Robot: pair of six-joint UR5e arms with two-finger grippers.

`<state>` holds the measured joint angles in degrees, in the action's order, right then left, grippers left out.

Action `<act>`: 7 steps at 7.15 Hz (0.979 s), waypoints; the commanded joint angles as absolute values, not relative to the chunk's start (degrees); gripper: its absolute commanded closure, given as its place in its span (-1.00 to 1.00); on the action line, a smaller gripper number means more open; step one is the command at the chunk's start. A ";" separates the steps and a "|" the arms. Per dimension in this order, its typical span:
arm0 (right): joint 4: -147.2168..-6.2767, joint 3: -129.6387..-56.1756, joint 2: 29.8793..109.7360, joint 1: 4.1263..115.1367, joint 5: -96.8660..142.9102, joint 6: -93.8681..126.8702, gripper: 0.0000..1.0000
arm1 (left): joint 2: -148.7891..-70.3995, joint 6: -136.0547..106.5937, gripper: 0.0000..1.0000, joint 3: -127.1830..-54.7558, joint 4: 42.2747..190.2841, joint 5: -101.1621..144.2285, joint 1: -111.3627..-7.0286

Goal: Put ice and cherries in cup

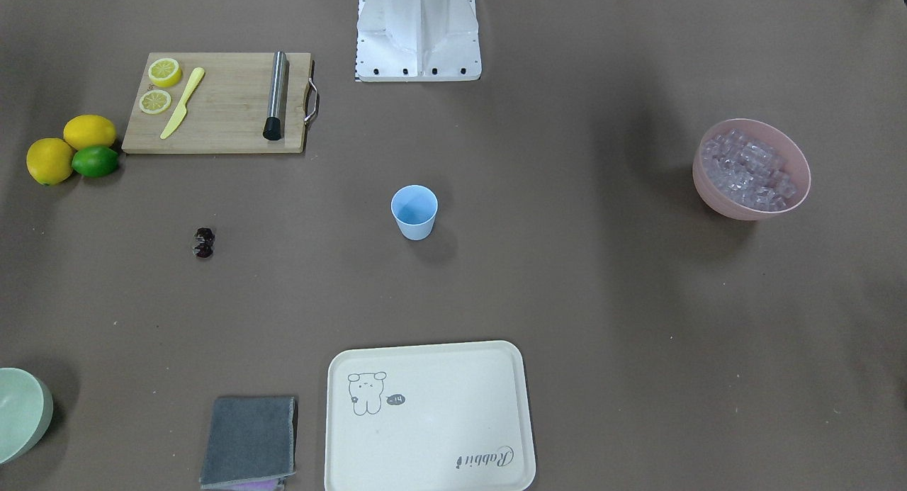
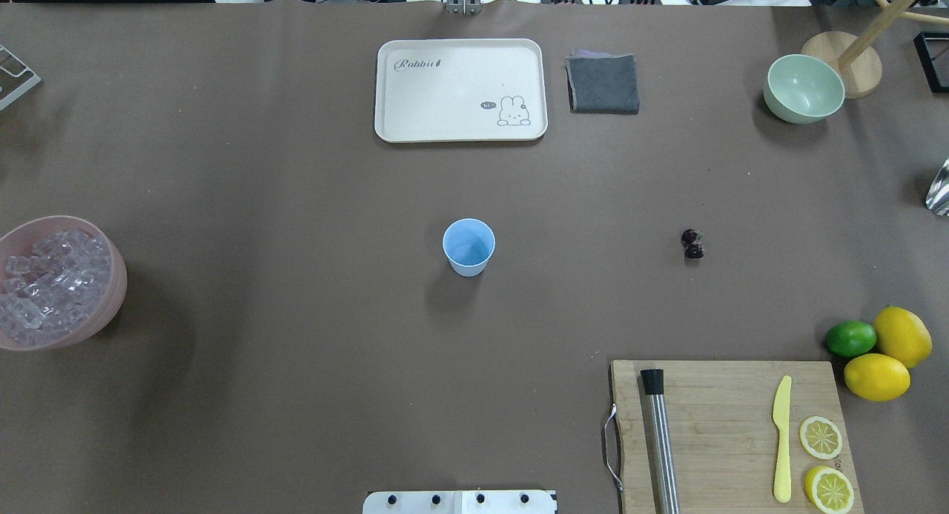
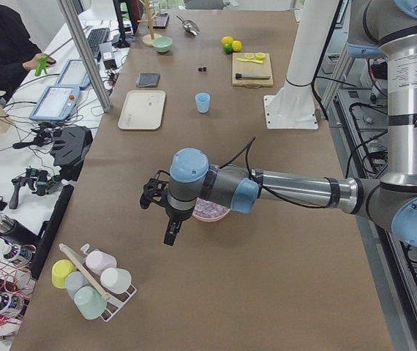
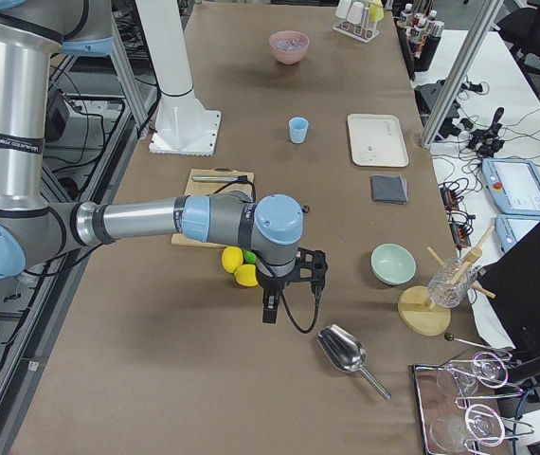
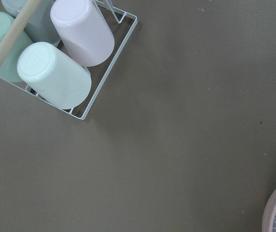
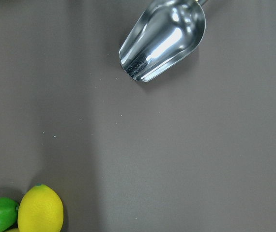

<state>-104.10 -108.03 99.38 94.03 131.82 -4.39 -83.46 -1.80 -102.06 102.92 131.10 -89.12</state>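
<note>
Brown table carries cup, cherries, tray, board.

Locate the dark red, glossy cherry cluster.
In the overhead view, the cherry cluster sits right of the light-blue plastic cup and beyond the wooden cutting board.

1. The pink bowl is running off the left edge of the overhead view, taking part of the ice with it.
2. The pale-green bowl is being cut by the lower left edge of the front-facing view.
3. The scoop is losing its handle past the top edge of the right wrist view.
4. The left gripper and right gripper are showing only small, in the side views; whether their jaws are parted cannot be told.
5. The cherries are appearing too small for a stem to be made out.
</note>
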 commanded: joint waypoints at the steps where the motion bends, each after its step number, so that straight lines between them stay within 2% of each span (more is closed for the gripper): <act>1: -103.98 -107.93 99.32 93.96 132.27 -4.31 -1.00 | -83.15 -1.76 -0.96 -101.78 102.92 130.96 -89.12; 7: -103.80 -107.84 98.70 93.96 132.54 -4.31 -1.00 | -82.88 -1.85 -0.96 -100.90 102.83 131.13 -89.12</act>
<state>-103.80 -107.85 98.76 93.96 132.46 -4.31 -82.92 -1.84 -101.09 102.81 131.15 -89.12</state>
